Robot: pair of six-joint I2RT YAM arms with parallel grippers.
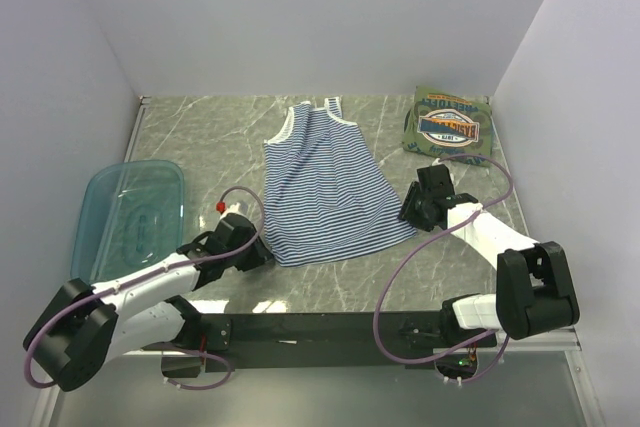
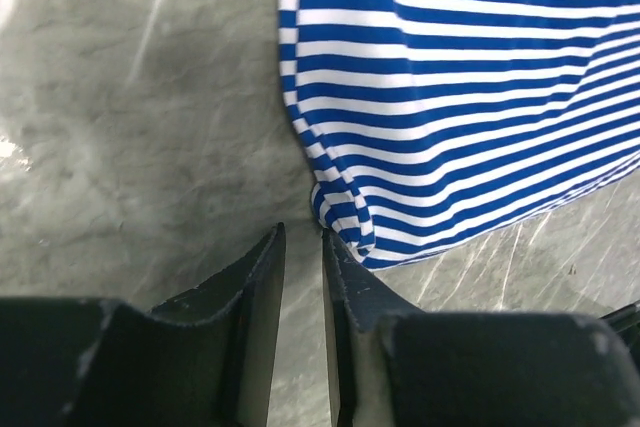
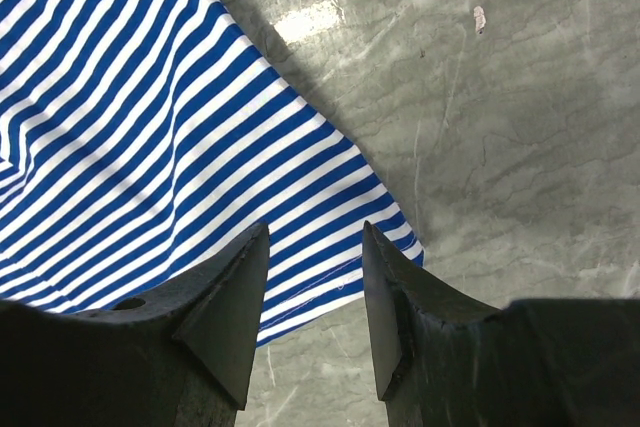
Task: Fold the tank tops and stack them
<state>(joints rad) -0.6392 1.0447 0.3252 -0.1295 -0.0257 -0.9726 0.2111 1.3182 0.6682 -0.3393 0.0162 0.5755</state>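
Note:
The navy-and-white striped tank top (image 1: 325,182) lies spread flat in the middle of the table, straps toward the back. My left gripper (image 1: 262,252) sits low at its near left hem corner. In the left wrist view the jaws (image 2: 302,232) stand slightly apart with only marble between them, and the crumpled corner of the striped top (image 2: 470,97) touches the right fingertip. My right gripper (image 1: 412,209) hovers open over the near right hem corner (image 3: 390,237), with nothing held between its fingers (image 3: 315,227). The olive-green tank top (image 1: 450,122) lies folded at the back right, oval graphic up.
A translucent teal tub (image 1: 130,222) stands at the left edge beside the left arm. White walls close in the table on the left, back and right. Grey marble surface (image 1: 210,137) shows around the tops.

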